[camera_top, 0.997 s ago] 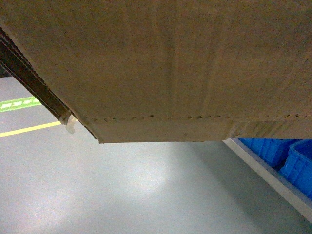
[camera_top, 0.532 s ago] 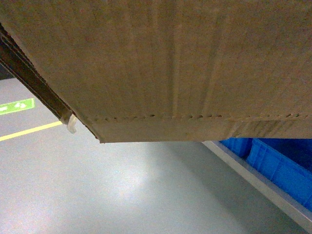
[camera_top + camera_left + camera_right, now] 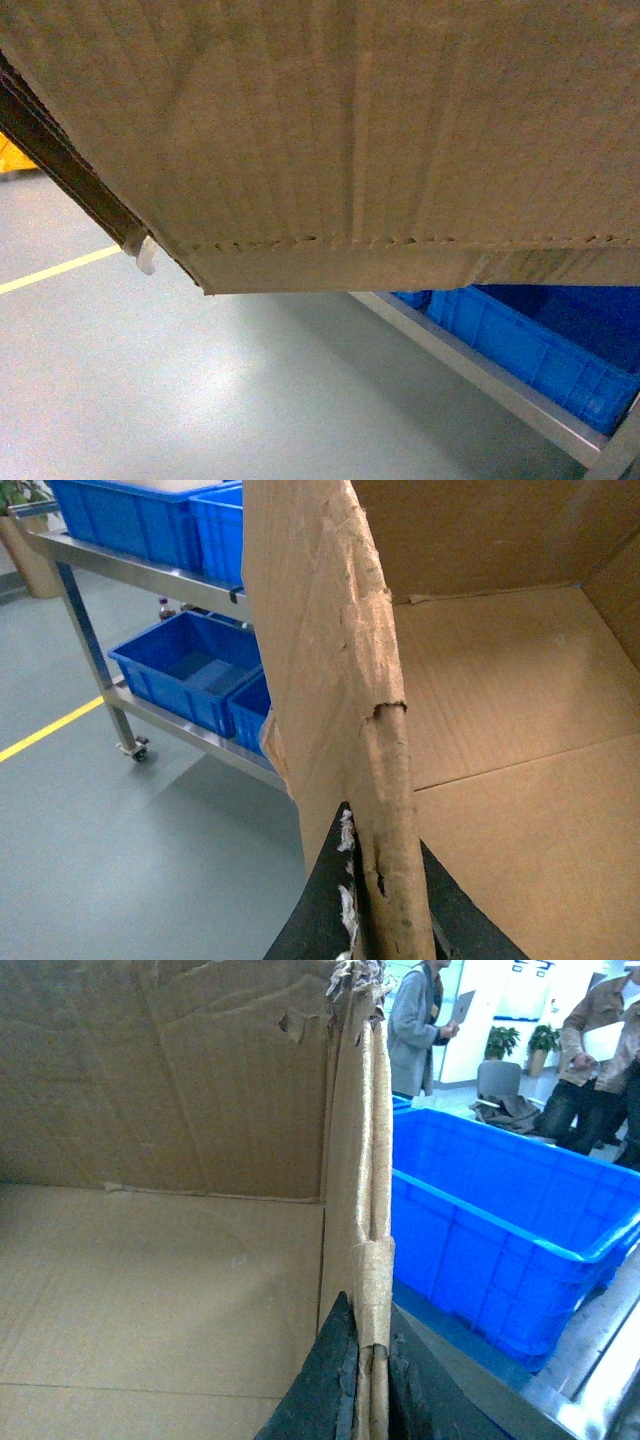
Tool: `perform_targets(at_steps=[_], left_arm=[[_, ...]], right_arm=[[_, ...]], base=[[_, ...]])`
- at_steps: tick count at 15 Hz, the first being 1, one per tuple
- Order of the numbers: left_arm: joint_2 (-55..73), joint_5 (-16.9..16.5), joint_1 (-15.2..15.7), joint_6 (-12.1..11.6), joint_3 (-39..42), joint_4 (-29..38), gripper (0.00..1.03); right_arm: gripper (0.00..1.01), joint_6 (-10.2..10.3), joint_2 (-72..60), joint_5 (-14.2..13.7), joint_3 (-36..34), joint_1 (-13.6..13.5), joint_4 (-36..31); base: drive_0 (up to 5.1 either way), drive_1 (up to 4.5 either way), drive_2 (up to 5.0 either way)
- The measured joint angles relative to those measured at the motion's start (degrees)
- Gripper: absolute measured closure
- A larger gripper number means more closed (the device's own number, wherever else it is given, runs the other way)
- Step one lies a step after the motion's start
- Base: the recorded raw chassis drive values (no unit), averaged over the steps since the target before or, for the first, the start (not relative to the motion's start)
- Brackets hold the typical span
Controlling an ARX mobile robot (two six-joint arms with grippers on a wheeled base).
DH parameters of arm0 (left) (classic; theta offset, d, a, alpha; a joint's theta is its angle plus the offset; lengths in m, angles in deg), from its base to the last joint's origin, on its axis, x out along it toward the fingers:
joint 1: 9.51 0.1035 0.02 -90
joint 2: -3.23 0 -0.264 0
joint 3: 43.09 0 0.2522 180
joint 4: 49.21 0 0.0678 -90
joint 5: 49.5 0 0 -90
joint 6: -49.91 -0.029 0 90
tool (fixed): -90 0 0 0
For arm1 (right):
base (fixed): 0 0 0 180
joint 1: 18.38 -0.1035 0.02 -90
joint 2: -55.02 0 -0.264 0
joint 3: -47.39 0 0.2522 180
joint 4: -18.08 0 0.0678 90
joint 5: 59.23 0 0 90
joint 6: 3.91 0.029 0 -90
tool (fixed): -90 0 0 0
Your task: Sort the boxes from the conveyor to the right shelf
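In the head view a large brown corrugated cardboard box [image 3: 350, 130] fills the upper part of the picture, held up clear of the grey floor [image 3: 200, 400], with a dotted perforation line running along its lower side. A small whitish tip shows at its lower left edge, beside a dark strip. Lower right, beneath the box, a blue plastic crate [image 3: 530, 340] sits on a steel shelf rail [image 3: 480, 375]; what it holds cannot be seen from here.

In the left wrist view, a steel wheeled rack [image 3: 95, 640] stands at the left on the grey floor near a yellow line. Its upper level carries blue crates [image 3: 130, 515], contents hidden, and the lower level carries a blue crate [image 3: 185, 670] that looks empty, with another just beside it. To the right, the left tool [image 3: 385, 920] is clenched on the ragged torn wall of the cardboard box [image 3: 330, 660], one black finger on each side of it. The box's inside is bare cardboard, nothing in it.

In the right wrist view the box interior [image 3: 150, 1280] again shows empty. The right tool [image 3: 368, 1390] is clamped on the opposite torn wall. Just to its right a big blue plastic crate [image 3: 500, 1230] sits empty on a steel shelf edge [image 3: 590, 1360]. People [image 3: 420, 1020] stand in the background
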Motion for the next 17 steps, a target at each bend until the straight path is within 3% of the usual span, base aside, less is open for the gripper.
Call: perform_targets(at_steps=[5, 17], left_arm=[[0.15, 0.0, 0.0, -0.07, 0.0, 0.2, 0.99], [0.04, -0.02, 0.0, -0.09, 0.0, 0.02, 0.99]], right_arm=[[0.98, -0.02, -0.22, 0.0, 0.0, 0.0, -0.17], [0.98, -0.02, 0.04, -0.13, -0.02, 0.02, 0.02]], base=[[-1.5, -1.45, -1.5], [-1.6, -5.76, 2.6]])
